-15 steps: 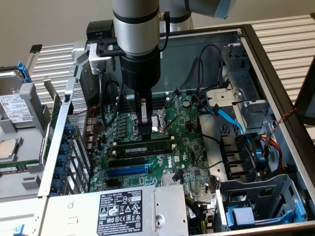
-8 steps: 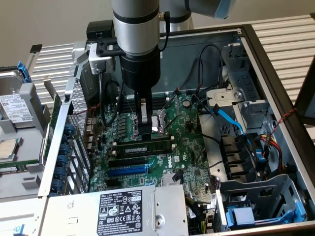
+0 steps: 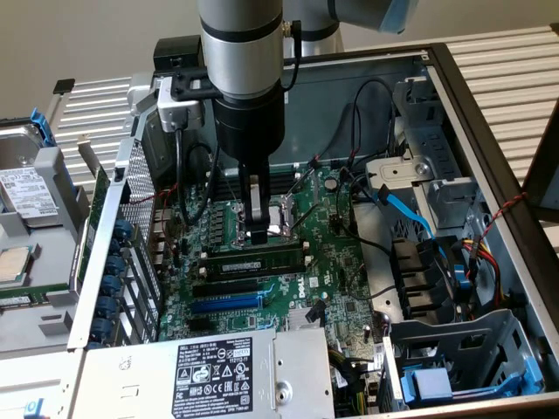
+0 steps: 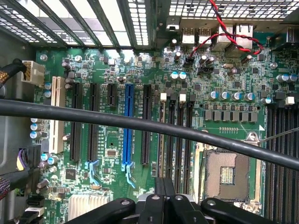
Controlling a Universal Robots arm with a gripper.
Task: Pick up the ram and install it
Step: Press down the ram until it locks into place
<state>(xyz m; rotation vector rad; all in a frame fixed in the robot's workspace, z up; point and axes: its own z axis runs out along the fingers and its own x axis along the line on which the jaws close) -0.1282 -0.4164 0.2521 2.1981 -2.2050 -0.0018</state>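
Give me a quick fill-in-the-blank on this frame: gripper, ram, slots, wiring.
1. In the exterior view the gripper hangs over the ___ of the ram, not over either end.
2. Among the black expansion slots, one long slot is ___.
3. A twisted red and ___ wire pair runs over the rear ports.

Missing words: middle; blue; black
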